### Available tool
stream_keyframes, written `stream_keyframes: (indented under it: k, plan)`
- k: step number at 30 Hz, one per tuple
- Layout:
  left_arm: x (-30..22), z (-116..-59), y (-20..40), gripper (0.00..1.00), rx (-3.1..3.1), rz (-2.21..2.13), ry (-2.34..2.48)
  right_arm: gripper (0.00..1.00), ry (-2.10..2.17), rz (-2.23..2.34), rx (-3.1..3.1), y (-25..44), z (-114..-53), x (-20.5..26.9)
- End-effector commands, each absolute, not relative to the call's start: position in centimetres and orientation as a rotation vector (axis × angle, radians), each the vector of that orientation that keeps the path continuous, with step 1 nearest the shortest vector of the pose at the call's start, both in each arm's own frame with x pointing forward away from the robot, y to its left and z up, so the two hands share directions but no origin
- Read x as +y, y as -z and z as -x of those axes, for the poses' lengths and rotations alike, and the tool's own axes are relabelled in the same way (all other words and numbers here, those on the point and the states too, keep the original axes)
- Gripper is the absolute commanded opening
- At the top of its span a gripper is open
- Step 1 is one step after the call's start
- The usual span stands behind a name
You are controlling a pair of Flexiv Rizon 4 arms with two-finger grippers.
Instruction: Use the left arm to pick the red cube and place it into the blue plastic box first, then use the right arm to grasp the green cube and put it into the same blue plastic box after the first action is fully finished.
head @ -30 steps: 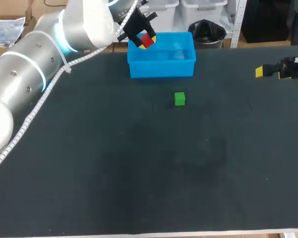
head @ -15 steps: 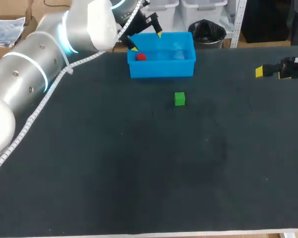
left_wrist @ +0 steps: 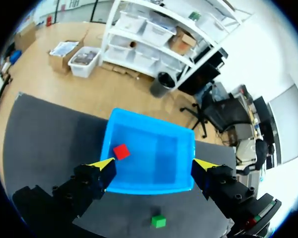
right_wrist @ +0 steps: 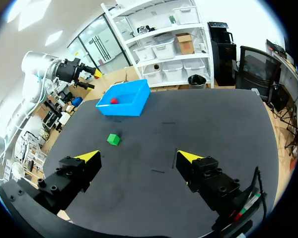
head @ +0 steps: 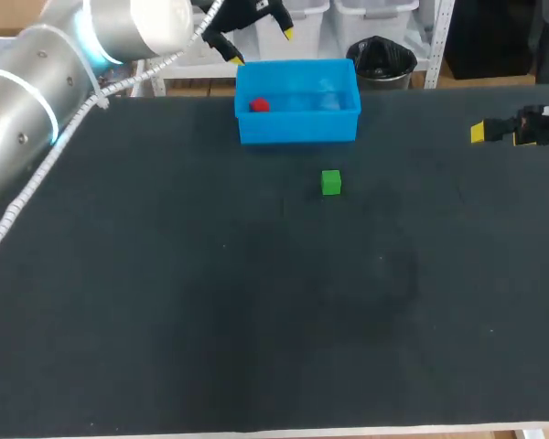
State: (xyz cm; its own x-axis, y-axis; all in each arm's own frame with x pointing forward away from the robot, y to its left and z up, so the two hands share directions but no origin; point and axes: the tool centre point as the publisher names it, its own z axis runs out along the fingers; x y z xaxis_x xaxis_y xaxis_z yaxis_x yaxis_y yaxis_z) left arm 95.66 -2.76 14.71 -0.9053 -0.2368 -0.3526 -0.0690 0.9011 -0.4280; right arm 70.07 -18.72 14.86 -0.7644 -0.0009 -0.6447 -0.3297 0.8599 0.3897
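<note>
The red cube (head: pixel 259 105) lies inside the blue plastic box (head: pixel 297 133), near its left wall; the left wrist view shows the red cube (left_wrist: pixel 121 151) on the floor of the blue box (left_wrist: pixel 149 186). My left gripper (head: pixel 258 44) hangs open above the box's back left corner, holding nothing; its open tips (left_wrist: pixel 154 163) frame the box from above. The green cube (head: pixel 330 182) sits on the dark table in front of the box, also seen as the green cube (right_wrist: pixel 113 140) ahead of my open right gripper (right_wrist: pixel 139 156). That right gripper (head: pixel 494 131) stays at the table's right edge.
The dark table top (head: pixel 256 302) spreads wide in front of the green cube. The blue box (right_wrist: pixel 124 104) stands at the table's far edge.
My left gripper opened and let go of the red cube, which dropped into the blue box. The left arm then rose and drew back. The right arm stayed still.
</note>
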Motion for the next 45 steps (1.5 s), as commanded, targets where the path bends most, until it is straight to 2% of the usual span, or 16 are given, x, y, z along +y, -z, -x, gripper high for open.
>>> stream_keyframes:
  k: [1,14,45]
  plan:
    - [-1.8,-92.8,-15.8,1.0,2.619,0.182,0.572,1.0,-0.647,0.237,2.37,-14.9,-70.1,-18.7]
    - [0.1,-87.5,-17.9,1.0,2.562,0.016,0.64,1.0,-0.647,0.237,2.37,-14.9,-70.1,-18.7]
    - [5.2,-79.6,-16.6,1.0,2.501,-0.45,0.656,1.0,-0.647,0.237,2.37,-14.9,-70.1,-18.7]
